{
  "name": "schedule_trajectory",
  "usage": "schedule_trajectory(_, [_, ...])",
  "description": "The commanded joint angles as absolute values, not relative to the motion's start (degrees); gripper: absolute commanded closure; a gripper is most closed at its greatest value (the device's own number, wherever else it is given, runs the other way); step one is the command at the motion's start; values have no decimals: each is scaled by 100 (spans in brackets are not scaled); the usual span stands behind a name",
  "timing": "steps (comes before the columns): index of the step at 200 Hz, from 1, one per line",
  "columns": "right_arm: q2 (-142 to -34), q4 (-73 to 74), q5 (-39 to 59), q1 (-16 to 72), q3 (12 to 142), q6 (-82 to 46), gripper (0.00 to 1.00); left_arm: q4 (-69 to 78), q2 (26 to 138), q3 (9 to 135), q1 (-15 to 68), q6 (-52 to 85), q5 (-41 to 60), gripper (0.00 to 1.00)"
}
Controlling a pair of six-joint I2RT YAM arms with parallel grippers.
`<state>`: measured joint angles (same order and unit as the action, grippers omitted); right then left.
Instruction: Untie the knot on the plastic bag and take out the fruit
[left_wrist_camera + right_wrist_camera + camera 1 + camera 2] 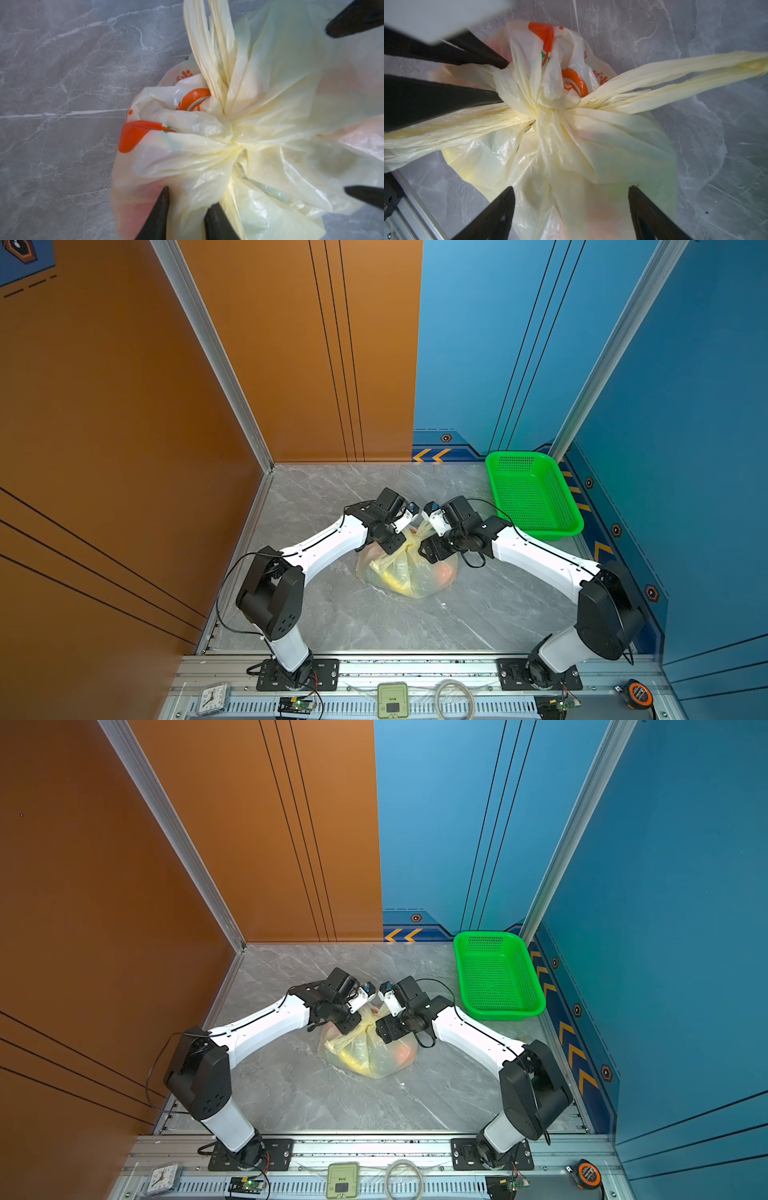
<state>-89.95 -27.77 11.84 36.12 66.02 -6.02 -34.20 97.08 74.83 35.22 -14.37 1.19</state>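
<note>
— Left tool (190, 196): closing on a plastic bag (187, 166) fold beside the knot (232, 128). Right tool (571, 188): spread apart, empty, over it.
— Sits on the table (478, 614), still tied. Pin that fold; take the handle strip (675, 68) near the knot, pull gently sideways.
</note>
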Motion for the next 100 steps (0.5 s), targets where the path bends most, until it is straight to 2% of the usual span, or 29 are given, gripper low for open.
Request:
schedule_trajectory(1, [-9141, -2611, 1181, 3642, 6810, -655, 15, -3414, 9615, 7479, 3463, -1490, 402, 77])
schedule_trajectory(45, [-9415, -2527, 1106, 3696, 6915, -646, 25, -3309, 9509, 7533, 3393, -1375, 575, 99])
schedule_trajectory(63, [-9520, -2480, 1058, 3722, 6964, -663, 31, -3278, 9406, 7490, 3340, -1321, 691, 100])
schedule_trajectory(83, [-9609, -2358, 1027, 3746, 6974, -703, 47, -3228, 9278, 7403, 3259, -1234, 862, 100])
schedule_trajectory(100, [-9683, -2324, 962, 3753, 7010, -720, 68, -3157, 9155, 7284, 3187, -1128, 1009, 100])
